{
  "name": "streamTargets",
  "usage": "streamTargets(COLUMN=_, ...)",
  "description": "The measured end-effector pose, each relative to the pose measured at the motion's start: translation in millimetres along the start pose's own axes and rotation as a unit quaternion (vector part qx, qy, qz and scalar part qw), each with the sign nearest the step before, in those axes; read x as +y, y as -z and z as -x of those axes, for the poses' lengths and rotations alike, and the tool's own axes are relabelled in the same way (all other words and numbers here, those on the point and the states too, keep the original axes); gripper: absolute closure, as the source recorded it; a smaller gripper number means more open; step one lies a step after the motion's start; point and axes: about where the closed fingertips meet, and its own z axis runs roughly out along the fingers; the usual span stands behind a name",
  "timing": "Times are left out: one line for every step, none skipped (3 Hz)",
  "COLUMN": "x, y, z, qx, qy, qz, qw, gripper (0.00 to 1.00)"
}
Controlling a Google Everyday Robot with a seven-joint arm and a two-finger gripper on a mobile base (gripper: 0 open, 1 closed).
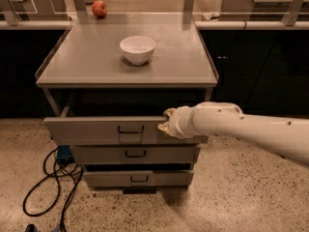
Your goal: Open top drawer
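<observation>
Currently the gripper sits against the right part of the top drawer front, at its upper edge. I can see its tip, but I cannot tell whether it grips anything. The arm reaches in nearly level from the right, cut off by the frame edge. The top drawer stands partly pulled out beneath the cabinet top.

Here's the flat grey metal cabinet top, with a round white bowl sitting upright near its middle. At the far left edge is a red apple; whether it's on the top or the ledge behind, I can't tell. Below, a black cable loops on the speckled floor. The gripper sits at the top drawer front's upper edge.
</observation>
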Motion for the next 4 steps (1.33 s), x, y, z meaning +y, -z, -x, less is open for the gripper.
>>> streamTargets(x=15.8, y=10.2, z=-8.3, qx=0.001, qy=-0.001, qz=-0.005, qw=1.0000, gripper=1.00)
streamTargets(x=15.6, y=14.5, z=-5.7, qx=0.001, qy=-0.001, qz=-0.005, qw=1.0000, gripper=1.00)
streamTargets(x=29.5, y=24.7, z=-12.6, qx=-0.001, qy=-0.001, qz=-0.006, qw=1.0000, gripper=1.00)
streamTargets(x=30.1, y=29.4, z=-10.1, qx=-0.001, qy=0.000, qz=-0.006, qw=1.0000, gripper=1.00)
